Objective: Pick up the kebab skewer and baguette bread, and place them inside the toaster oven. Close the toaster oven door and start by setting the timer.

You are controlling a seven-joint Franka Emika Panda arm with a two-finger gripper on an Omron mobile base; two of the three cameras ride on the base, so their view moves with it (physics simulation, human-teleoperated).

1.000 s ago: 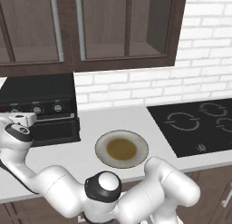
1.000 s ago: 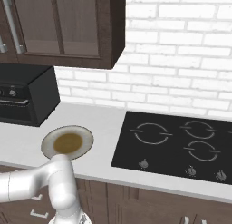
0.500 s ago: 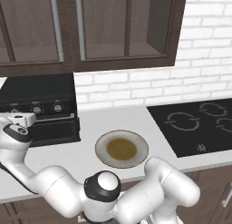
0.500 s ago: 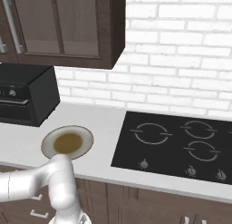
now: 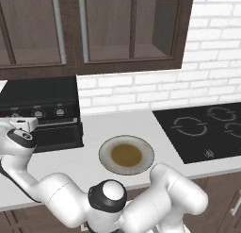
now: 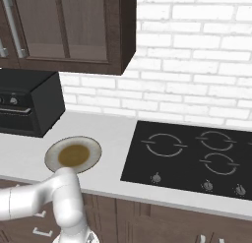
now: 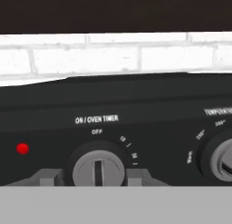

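No shift since earlier — gripper [image 7: 95, 177] astride one timer knob [image 7: 98, 169] (two knobs visible).

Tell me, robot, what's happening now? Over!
Gripper straddling the timer knob, fingers either side. Toaster oven door closed. Nothing in the way.

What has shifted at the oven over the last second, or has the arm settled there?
Nothing visibly moved. The tool sits at the toaster oven as before, its fingertips on either side of the timer knob. The toaster oven door is up, and the plate and stovetop are unchanged.
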